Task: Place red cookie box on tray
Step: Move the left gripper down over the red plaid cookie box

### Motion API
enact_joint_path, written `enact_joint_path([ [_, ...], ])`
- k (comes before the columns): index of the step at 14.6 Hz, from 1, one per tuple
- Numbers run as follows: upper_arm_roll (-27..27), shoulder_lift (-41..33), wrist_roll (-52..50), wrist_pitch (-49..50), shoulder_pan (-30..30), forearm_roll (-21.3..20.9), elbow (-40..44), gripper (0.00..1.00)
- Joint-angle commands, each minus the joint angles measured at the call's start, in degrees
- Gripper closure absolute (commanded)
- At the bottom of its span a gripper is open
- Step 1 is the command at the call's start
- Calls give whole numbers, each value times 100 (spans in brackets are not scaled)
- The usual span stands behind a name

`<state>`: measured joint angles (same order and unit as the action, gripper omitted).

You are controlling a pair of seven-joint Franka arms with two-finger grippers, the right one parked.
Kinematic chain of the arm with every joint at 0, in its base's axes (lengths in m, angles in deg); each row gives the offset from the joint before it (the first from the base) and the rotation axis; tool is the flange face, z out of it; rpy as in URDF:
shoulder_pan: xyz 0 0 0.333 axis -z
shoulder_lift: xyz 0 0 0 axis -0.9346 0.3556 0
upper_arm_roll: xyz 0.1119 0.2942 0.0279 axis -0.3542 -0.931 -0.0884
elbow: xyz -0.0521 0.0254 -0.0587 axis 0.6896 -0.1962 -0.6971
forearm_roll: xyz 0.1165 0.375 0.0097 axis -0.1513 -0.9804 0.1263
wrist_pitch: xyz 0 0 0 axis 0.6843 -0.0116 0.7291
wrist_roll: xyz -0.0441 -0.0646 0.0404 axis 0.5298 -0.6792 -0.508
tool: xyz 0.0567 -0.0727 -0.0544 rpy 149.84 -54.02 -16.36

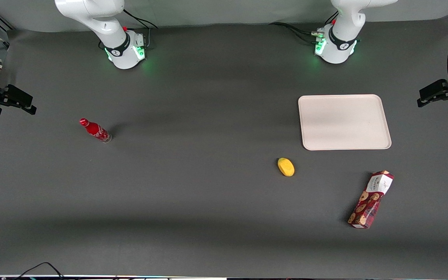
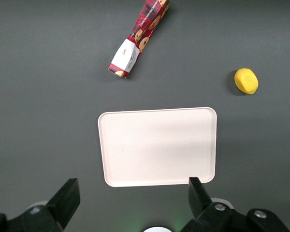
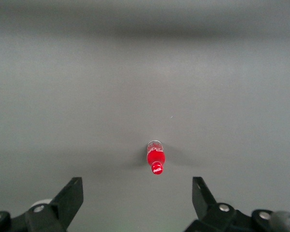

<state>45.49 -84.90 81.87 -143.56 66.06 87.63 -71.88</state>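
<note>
- Nearest the front camera, the red cookie box [image 1: 371, 199] lies flat on the table [image 1: 208, 194], at a slant, well apart from the tray.
- The yellow fruit [image 1: 286, 167] sits nearby; we should steer clear of it.
- The tray [image 1: 379, 142] lies bare, farther off.
- Our gripper [image 2: 133, 200] hangs released, holding nothing, high above the tray; we should turn it to span the box's narrow width.

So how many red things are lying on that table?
2: the red cookie box lies nearer the camera than the tray; a small red bottle stands toward the parked arm's end. The claw hangs open above the tray.
</note>
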Motion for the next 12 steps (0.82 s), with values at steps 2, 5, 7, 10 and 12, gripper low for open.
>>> enact_joint_path([
  [2,-11,-47,57,71,55,68,-151,0],
  [5,-10,216,381,-410,56,50,-133,0],
  [7,-19,601,828,-928,47,-37,-133,0],
  [10,-19,1225,1226,-1667,56,-161,-133,0],
  [12,-11,1664,1305,-2080,-14,-161,-133,0],
])
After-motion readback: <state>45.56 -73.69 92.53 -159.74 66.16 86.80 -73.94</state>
